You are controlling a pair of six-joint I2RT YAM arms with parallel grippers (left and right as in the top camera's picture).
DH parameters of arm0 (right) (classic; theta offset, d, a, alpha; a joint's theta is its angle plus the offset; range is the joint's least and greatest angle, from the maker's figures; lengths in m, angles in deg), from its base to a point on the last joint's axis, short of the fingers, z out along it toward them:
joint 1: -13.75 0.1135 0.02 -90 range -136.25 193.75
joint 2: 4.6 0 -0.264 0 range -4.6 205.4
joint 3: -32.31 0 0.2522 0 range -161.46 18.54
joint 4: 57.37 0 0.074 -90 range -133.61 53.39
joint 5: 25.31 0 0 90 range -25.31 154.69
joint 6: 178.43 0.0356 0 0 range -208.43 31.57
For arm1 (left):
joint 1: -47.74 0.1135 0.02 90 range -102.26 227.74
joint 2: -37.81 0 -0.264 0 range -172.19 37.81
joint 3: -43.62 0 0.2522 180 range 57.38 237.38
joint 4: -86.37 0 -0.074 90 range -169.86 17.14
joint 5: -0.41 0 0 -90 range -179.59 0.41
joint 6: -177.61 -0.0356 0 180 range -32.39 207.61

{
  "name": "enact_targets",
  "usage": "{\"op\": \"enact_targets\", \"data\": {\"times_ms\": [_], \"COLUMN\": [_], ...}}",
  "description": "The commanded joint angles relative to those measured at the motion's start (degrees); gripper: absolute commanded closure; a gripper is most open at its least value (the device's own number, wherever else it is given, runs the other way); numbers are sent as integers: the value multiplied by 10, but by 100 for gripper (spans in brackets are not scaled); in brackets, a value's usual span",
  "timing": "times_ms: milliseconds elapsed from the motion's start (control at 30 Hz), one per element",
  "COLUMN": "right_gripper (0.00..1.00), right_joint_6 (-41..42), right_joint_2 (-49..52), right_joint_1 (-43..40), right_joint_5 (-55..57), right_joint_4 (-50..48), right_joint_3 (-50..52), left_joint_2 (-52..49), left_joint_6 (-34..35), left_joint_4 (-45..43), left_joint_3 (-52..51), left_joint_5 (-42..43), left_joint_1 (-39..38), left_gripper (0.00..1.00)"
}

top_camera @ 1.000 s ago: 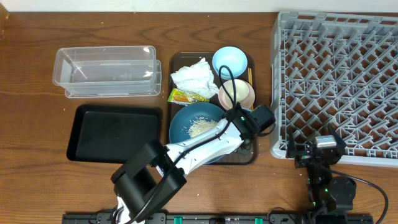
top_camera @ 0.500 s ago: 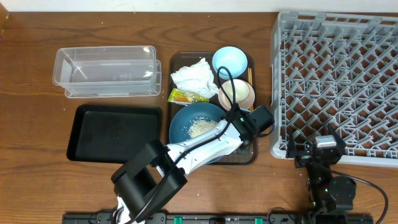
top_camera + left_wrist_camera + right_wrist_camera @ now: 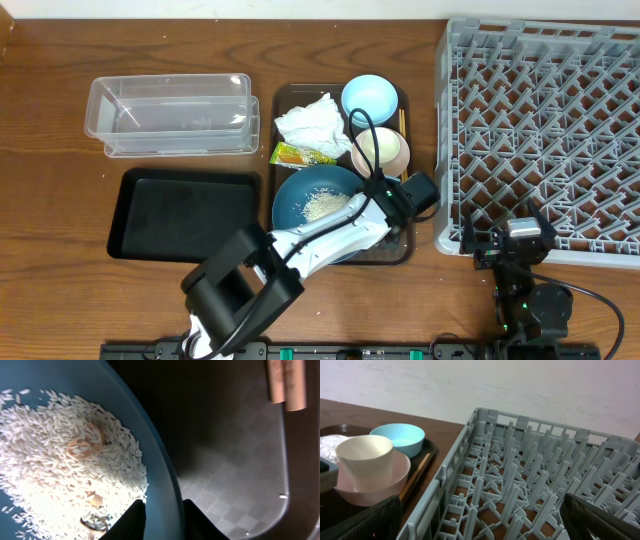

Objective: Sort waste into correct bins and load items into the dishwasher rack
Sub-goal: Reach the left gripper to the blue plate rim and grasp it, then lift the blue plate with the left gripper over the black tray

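My left gripper [image 3: 162,510] is closing on the right rim of the dark-blue bowl [image 3: 150,440], one finger inside by the rice [image 3: 50,460] and one outside. Overhead, that bowl [image 3: 300,190] sits at the front of the brown serving tray [image 3: 287,92], with the left gripper [image 3: 375,200] at its right edge. Behind it lie the tissue [image 3: 312,122], the wrapper [image 3: 300,154], the light-blue bowl [image 3: 370,98], and the white cup [image 3: 365,460] inside the pink bowl [image 3: 395,480]. The chopsticks [image 3: 402,120] lie along the tray's right side. My right gripper [image 3: 485,525] is open over the near-left corner of the dishwasher rack [image 3: 520,480].
The clear tub [image 3: 172,115] and the black tray [image 3: 185,215] lie left of the serving tray. The grey rack [image 3: 545,130] fills the right side of the table. The left arm [image 3: 300,245] runs from the front edge up to the bowl.
In the overhead view the left wrist has shifted only a hair by the bowl's right rim. The bowl, the other things and the right arm stay put.
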Motion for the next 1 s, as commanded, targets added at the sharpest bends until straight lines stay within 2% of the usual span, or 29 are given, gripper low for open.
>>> {"op": "enact_targets", "data": {"times_ms": [0, 433, 733, 967], "right_gripper": [1, 1, 1, 1], "right_joint_6": [-4, -4, -4, -4], "right_joint_2": [-3, -3, -3, -3], "right_joint_1": [-4, -4, -4, -4], "right_joint_5": [2, 2, 2, 2], "right_joint_4": [2, 2, 2, 2], "right_joint_3": [1, 1, 1, 1], "left_joint_2": [-21, 5, 36, 106], "left_joint_6": [6, 5, 5, 5], "left_joint_4": [3, 3, 12, 14], "left_joint_3": [-6, -5, -1, 3], "left_joint_5": [-11, -12, -12, -12], "left_joint_1": [0, 0, 0, 19], "left_gripper": [74, 94, 94, 94]}}
